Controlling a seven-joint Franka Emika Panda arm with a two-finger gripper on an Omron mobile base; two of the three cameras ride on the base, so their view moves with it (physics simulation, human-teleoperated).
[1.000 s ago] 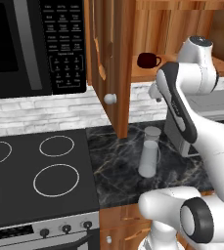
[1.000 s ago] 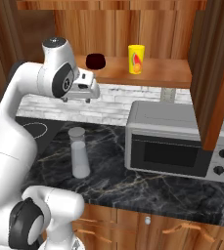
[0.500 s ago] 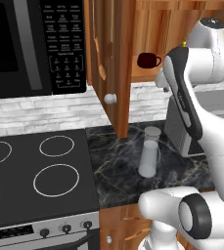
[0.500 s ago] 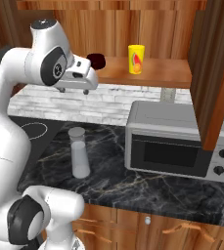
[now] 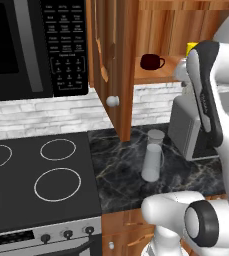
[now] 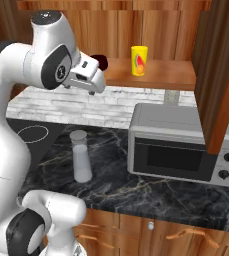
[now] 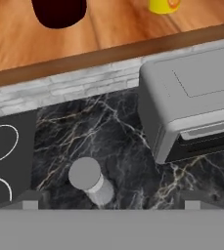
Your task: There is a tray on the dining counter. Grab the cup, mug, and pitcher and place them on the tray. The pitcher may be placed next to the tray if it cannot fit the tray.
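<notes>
The white arm is seen raised high, its upper link rising along the left of the right base view and bending over so that the hand is held level with a wooden shelf (image 6: 156,75). The gripper (image 6: 97,89) is carried just in front of the shelf's left end, angled downward and toward the counter; its jaws are set wide apart and nothing is held between them. The mug (image 5: 151,62), dark maroon with its handle turned to the right in the left base view, is found standing on the shelf, partly hidden behind the hand in the right base view. The cup (image 6: 139,60), yellow with a red mark, is set upright on the same shelf, well apart from the mug and further from the gripper. The pitcher (image 6: 81,156), translucent grey with a lid, is noted upright on the black marble counter (image 6: 116,185) below the hand, between the stovetop (image 5: 41,170) and a grey microwave (image 6: 178,142). In the hand view the pitcher (image 7: 90,179) is looked down on from above, the mug (image 7: 58,11) and cup (image 7: 164,5) being cut by the top edge.
</notes>
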